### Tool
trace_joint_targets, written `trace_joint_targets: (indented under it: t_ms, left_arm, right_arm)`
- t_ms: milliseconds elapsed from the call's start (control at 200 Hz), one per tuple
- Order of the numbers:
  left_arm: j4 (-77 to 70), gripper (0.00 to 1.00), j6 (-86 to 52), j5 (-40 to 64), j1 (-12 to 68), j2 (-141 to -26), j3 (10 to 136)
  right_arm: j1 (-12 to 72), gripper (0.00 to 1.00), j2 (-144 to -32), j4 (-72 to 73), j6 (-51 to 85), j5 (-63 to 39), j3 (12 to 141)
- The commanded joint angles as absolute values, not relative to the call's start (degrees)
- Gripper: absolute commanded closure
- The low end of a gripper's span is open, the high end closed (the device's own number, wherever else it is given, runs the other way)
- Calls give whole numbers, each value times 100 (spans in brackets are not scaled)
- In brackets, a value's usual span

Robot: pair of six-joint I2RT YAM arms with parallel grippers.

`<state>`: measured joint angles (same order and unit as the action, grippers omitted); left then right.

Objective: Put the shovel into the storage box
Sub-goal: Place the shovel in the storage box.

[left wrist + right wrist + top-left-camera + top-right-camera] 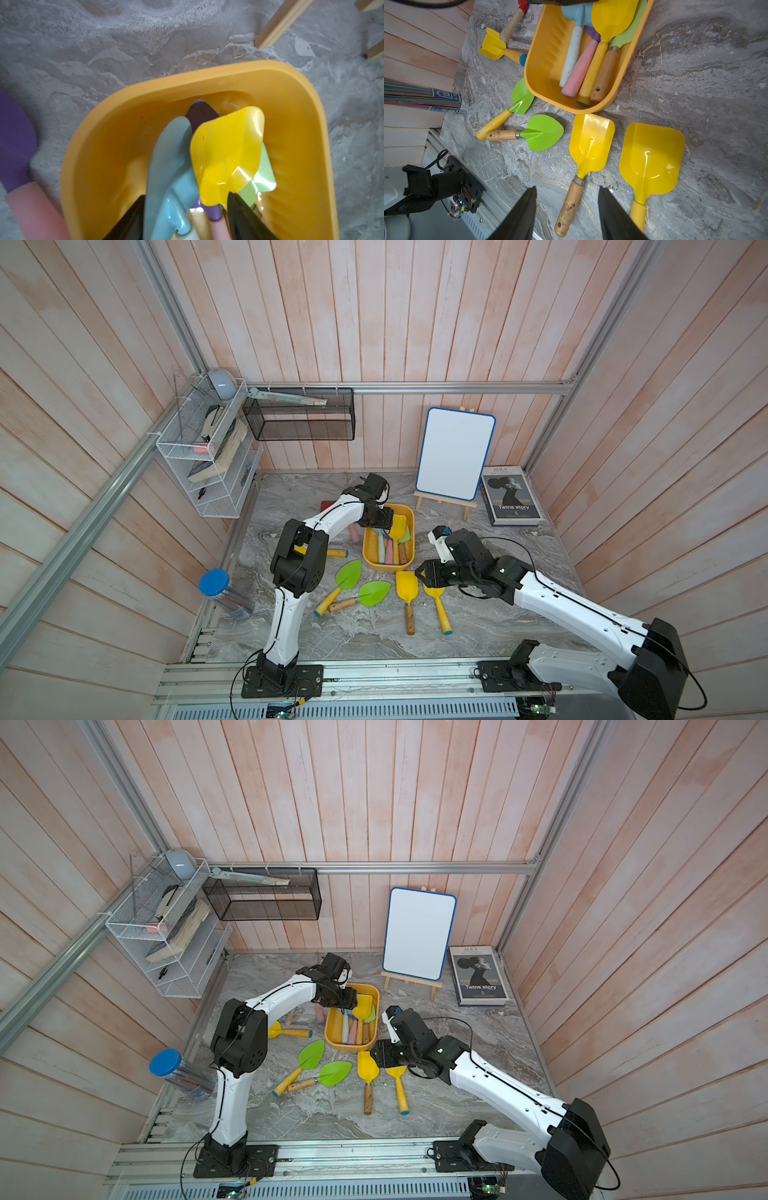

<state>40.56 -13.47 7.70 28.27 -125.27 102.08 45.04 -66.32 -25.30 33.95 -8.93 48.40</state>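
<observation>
Shovel [398, 526] lies lengthwise in storage box [367, 548], blade toward back wall [374, 323]. Left gripper [186, 195] and right gripper [567, 187]: fingers apart, holding nothing.

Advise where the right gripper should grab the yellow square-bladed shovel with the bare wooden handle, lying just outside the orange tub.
Grip the yellow square-bladed shovel at mid-length of its wooden handle, coming straight down, right gripper open, jaws across it. The handle is a narrow round bar lying flat with bare marble table either side; the blade is likely too wide and flat.
</observation>
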Motion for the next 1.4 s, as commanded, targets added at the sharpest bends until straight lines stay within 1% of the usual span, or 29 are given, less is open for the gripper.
trace_joint_targets:
  t_ms: [0,280,690,1000,1255,1395]
  left_arm:
    - [4412,32,-1423,298,2945,-12739,10473]
    - [4940,31,-1566,-673,3168,-13119,11050]
    - [5054,31,-1648,-1267,3368,-13288,11294]
    - [5019,31,-1699,-1543,3511,-13187,11338]
    - [4964,31,-1759,-2153,3688,-12924,11318]
    - [4879,30,-1877,-2291,3778,-12748,11224]
  right_arm:
    - [4526,47,-6617,-2527,3313,-888,4791]
    - [4526,47,-6551,-2514,3331,-895,4720]
    - [4526,47,-6579,-2437,3331,-939,4658]
    - [4526,47,-6592,-2434,3313,-948,4654]
    - [4517,47,-6542,-2464,3408,-859,4653]
    - [4491,47,-6499,-2614,3503,-741,4693]
